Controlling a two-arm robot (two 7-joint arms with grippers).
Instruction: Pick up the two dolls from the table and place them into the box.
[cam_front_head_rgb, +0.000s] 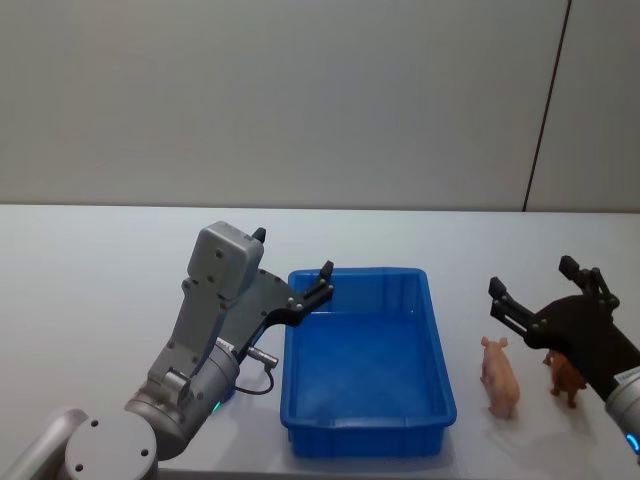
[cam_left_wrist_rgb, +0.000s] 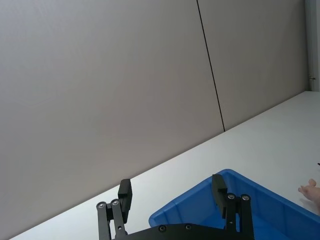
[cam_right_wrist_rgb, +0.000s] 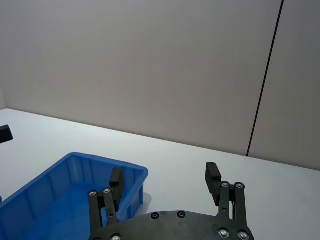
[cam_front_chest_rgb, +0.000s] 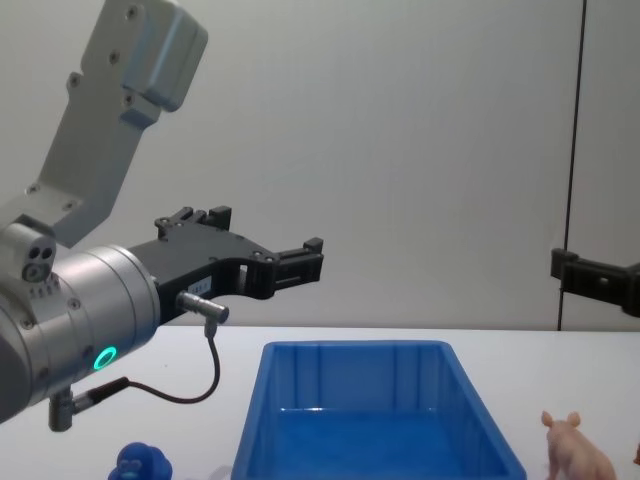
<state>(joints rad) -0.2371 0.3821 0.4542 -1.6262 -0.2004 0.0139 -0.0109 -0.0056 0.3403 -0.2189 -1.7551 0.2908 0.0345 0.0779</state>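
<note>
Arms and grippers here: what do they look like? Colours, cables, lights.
Silver-grey links and a boxy housing on the left arm, with a green ring light and a black cable off a metal plug. The left gripper and right gripper are matte black, two linkage fingers each, silver screws.

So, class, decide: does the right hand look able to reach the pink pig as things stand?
Probably yes. The right hand hangs open above the pink pig, which stands on the table between the box and the brown animal, touching neither.
</note>
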